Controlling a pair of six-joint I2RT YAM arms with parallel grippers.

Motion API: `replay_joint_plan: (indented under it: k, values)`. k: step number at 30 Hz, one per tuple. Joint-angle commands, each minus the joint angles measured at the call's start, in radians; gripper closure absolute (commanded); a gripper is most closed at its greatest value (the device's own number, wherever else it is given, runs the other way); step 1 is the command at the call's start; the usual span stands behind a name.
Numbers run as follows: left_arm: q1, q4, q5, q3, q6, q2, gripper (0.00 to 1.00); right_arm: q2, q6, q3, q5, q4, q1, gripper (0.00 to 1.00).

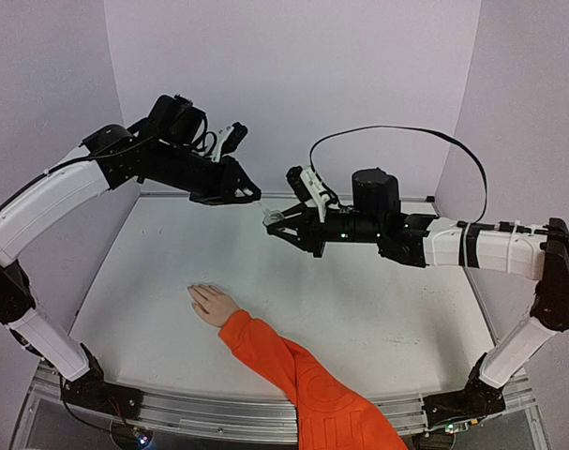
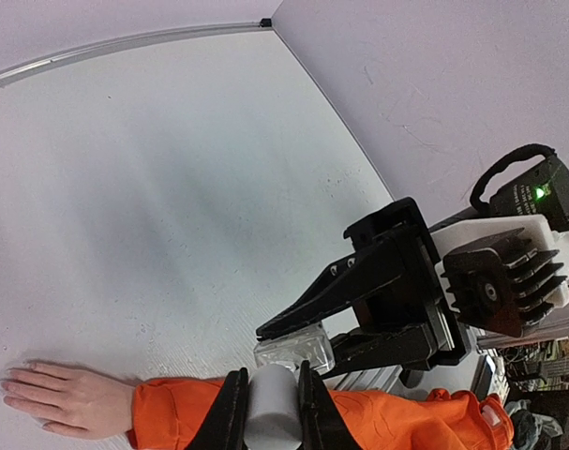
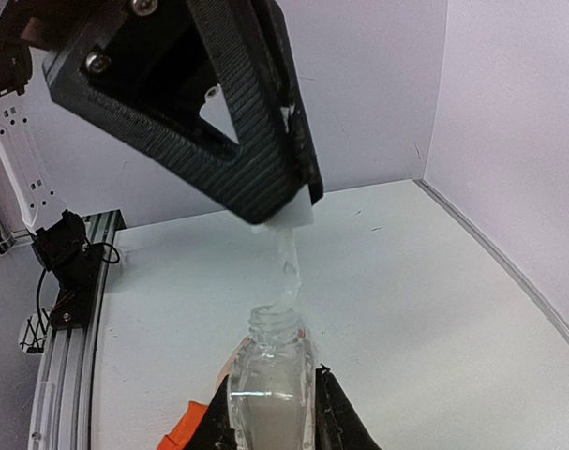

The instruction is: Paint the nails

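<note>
Brush (image 3: pixel 289 267) meets bottle (image 3: pixel 268 380) in mid-air: my left gripper (image 1: pixel 257 198) clamps the white cap (image 2: pixel 271 405), and my right gripper (image 1: pixel 274 222) squeezes the clear glass. I'd keep the stem straight along the neck and wipe it on the rim. The nails (image 2: pixel 7 386) wait on the hand (image 1: pixel 213 304), flat on the table (image 1: pixel 378 309), well apart. The bristle tip is hard to read through glass, and the nails are possibly unpainted.

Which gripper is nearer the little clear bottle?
Right. Its fingers grip the bottle; the left gripper holds the white cap just above the bottle's open neck.
</note>
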Motion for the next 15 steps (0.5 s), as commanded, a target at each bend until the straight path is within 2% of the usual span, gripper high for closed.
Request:
replay_joint_plan:
  k: [1,15]
  values:
    - [0.014,0.009,-0.029,0.019,0.013,-0.052,1.00,-0.035,-0.014,-0.001,-0.014,0.079,0.002,1.00]
    - [0.046,0.008,-0.024,-0.033,0.009,-0.107,1.00,-0.088,0.006,-0.064,0.049,0.139,0.002,1.00]
